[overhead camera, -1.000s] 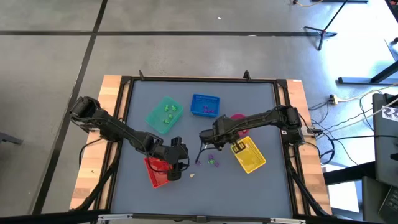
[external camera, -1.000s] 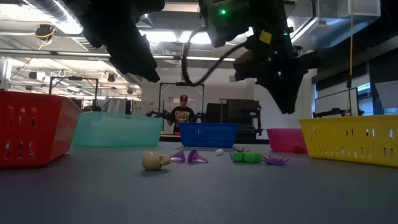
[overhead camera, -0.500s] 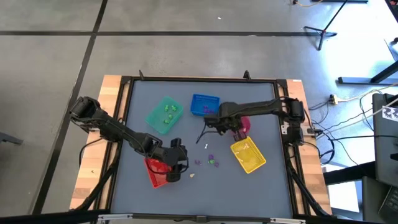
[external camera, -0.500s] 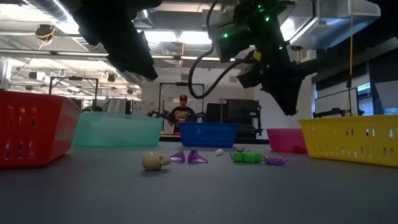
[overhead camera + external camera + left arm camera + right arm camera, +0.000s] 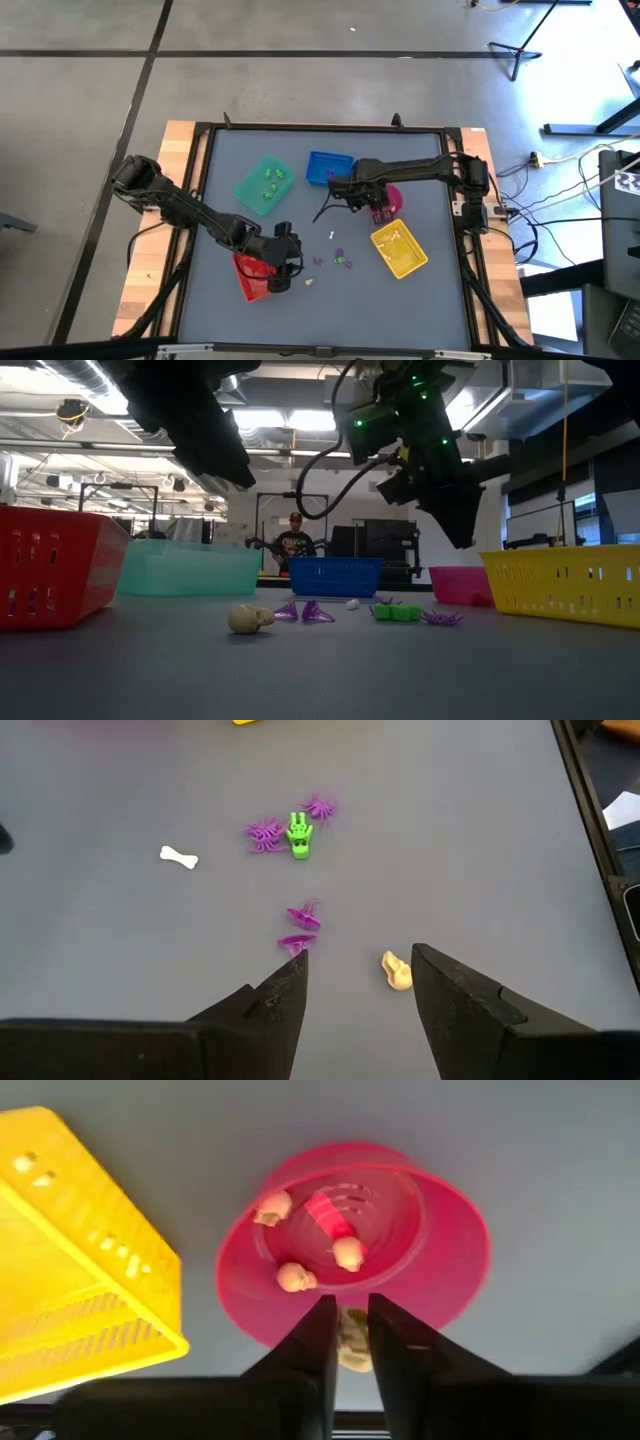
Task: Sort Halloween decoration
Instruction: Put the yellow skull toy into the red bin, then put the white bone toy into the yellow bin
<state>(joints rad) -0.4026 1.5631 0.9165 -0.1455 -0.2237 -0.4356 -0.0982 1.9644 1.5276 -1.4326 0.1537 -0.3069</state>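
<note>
Four trays are counted: red [image 5: 251, 276], teal [image 5: 263, 184], blue [image 5: 329, 169], yellow [image 5: 399, 249]; one pink bowl [image 5: 400, 1230] with three skulls [image 5: 292, 1277] inside. Loose on the bench [image 5: 120, 950]: four purple trinkets [image 5: 264, 833], one green [image 5: 299, 835], one bone [image 5: 179, 857], one skull [image 5: 397, 971].

**Colours on your bench**

You have a grey bench [image 5: 300, 160] carrying red [image 5: 252, 277], teal-green [image 5: 262, 185], blue [image 5: 330, 168] and yellow slotted trays [image 5: 400, 250], a pink bowl [image 5: 440, 1230] holding cream skulls [image 5: 292, 1277], and purple [image 5: 264, 832], green [image 5: 299, 834], white [image 5: 179, 857] trinkets.

Overhead looks down; low looks level; both share table [image 5: 400, 150].
</note>
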